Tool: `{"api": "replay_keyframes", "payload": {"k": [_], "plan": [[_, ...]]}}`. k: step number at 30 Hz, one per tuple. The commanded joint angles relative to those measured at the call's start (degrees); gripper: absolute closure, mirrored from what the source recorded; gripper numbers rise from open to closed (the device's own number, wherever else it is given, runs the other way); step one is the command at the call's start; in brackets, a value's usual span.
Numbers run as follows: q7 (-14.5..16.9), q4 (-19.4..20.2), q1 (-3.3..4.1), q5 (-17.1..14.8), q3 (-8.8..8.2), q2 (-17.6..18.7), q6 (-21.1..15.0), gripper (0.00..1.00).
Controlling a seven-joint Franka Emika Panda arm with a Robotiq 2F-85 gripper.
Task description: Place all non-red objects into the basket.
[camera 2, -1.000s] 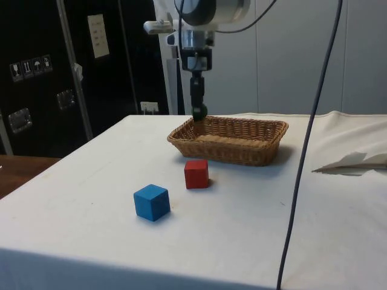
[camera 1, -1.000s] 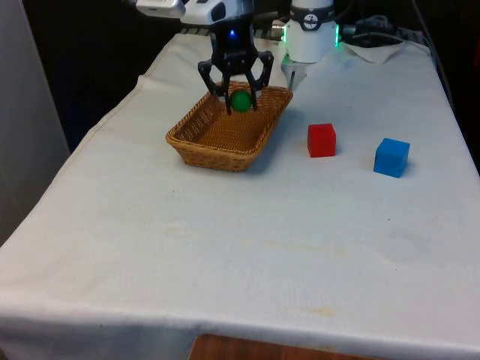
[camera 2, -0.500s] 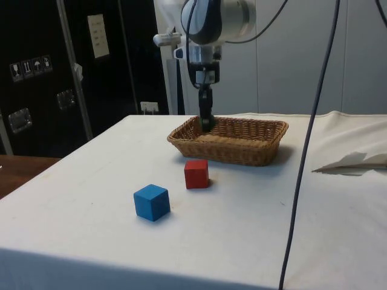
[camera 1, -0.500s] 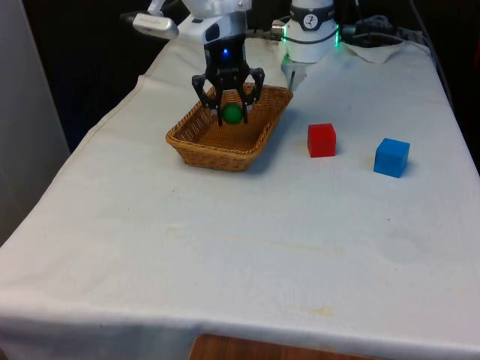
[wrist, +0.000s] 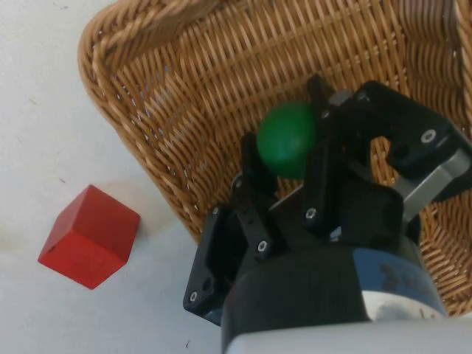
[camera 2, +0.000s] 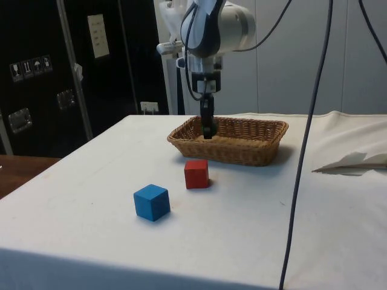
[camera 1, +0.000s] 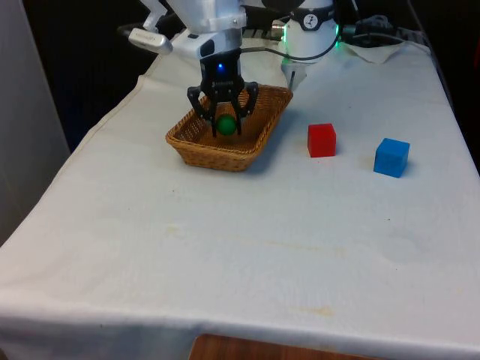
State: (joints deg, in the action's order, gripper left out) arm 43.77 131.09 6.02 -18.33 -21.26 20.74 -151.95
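- While the gripper's fingertips reach down into it, clamped on the green ball low over the basket, release needs little height.
- Part the fingers above the weave's middle, clear of the rim.
- Next comes the blue cube, on the cloth beyond the red cube.

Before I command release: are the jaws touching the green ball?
Touching. In the wrist view the green ball sits pinched between both jaws of the gripper, no gap either side, over the basket.
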Motion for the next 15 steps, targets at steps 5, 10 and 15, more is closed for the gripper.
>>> {"api": "replay_keyframes", "payload": {"k": [5,10,15], "plan": [[0.4,-0.23,-0.23,-0.8,0.46,0.34,-0.11,1.0],[0.0,-0.23,0.0,-0.17,0.06,0.4,0.06,0.66],[0.4,-0.46,-0.23,-0.8,0.46,0.52,0.06,0.18]]}}
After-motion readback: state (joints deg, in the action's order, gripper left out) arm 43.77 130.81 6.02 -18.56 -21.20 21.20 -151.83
